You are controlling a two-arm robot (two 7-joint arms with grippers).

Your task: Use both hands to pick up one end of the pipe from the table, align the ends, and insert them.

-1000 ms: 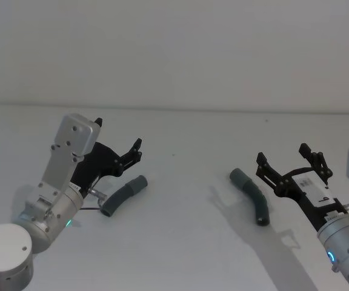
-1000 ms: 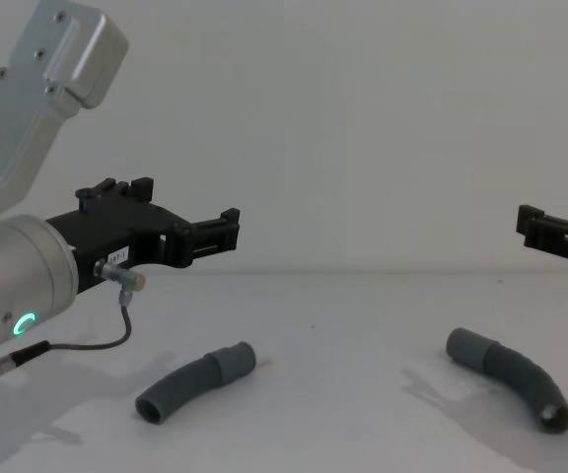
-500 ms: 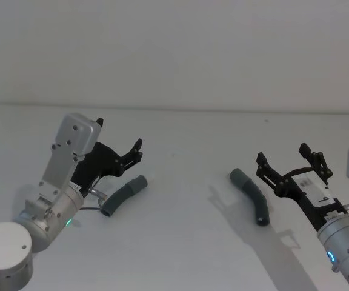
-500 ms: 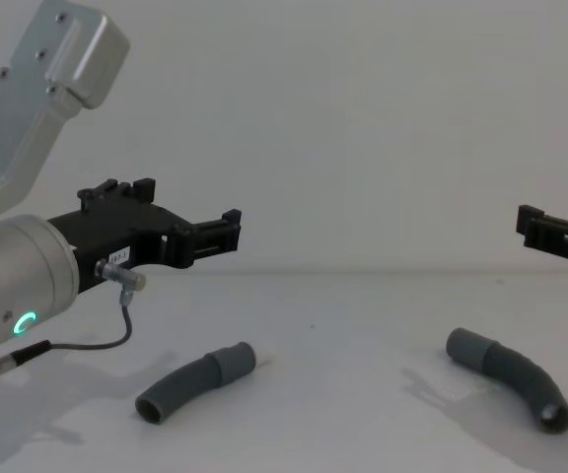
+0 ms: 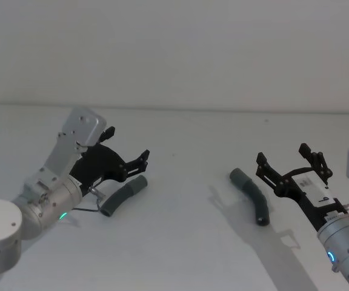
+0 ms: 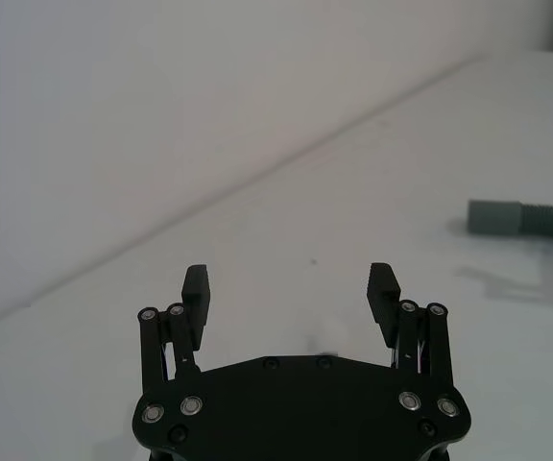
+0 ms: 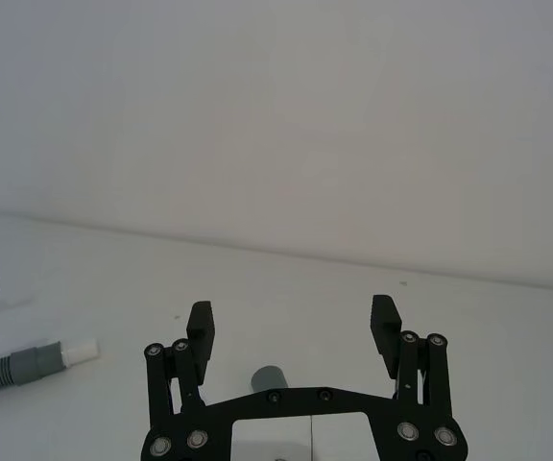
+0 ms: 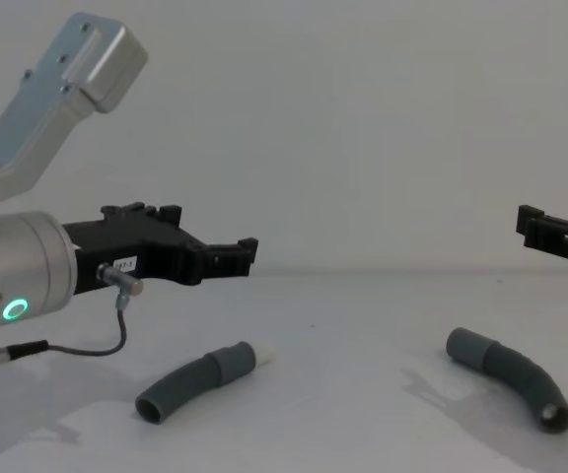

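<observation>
Lower left, the left tool [image 5: 126, 145], spread wide and empty, hovers well above the white-tipped hose piece [image 5: 123, 196] lying on the table [image 5: 180, 242]. Right of centre lies the wider-cuffed hose piece [image 5: 252, 195], with the right tool [image 5: 282, 154] beside it, likewise spread. Closing on the curved, ribbed middles could let either piece roll or twist, spoiling the later alignment.

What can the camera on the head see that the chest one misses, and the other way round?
Head view: the right gripper whole, open, beside the right pipe piece. Chest view: the white tip of the left pipe piece, and the gap of air between that piece and the open left gripper higher up. Both: the two pieces lying apart on the table, neither held.
</observation>
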